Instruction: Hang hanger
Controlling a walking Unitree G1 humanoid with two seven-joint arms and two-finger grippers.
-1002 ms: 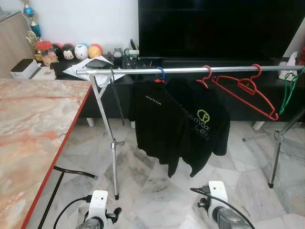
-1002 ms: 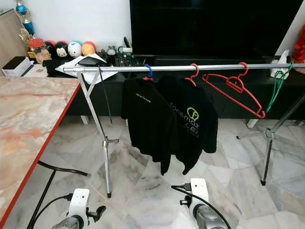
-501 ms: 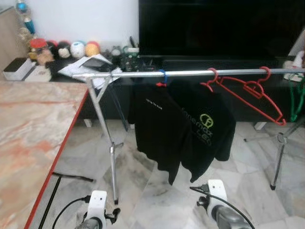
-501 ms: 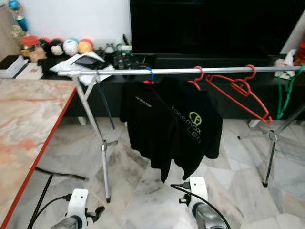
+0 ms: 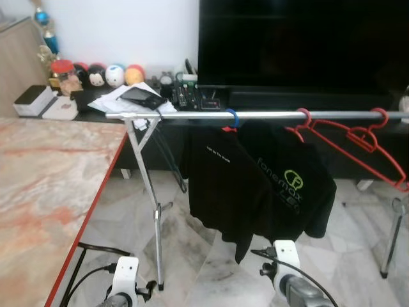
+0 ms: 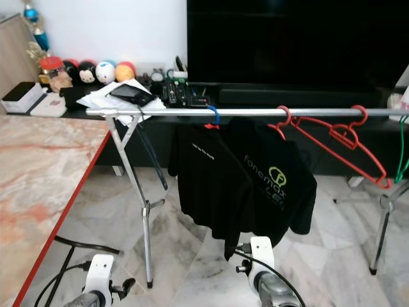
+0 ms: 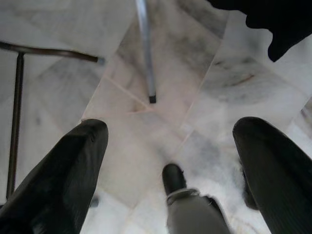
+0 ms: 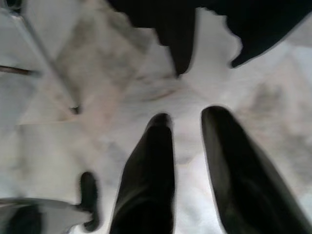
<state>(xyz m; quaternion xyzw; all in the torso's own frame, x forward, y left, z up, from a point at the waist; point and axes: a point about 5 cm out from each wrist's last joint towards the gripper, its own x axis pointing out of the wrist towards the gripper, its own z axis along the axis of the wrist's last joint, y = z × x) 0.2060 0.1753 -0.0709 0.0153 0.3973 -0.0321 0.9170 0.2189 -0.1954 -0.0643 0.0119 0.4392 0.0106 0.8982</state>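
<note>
progress: looks near done | red hanger [image 6: 339, 142] hooked on the silver rail [image 6: 255, 111], empty, beside two black T-shirts [image 6: 246, 173] | left tool [image 7: 165, 146] low over floor, spread wide, empty | right tool [image 8: 187, 161] low, slightly parted, empty | left: none evident

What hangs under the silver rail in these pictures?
Under the rail: two black shirts, one on a blue hook, one on a red hook, and a bare red hanger. The shirts cover their hangers' arms and the floor behind them.
</note>
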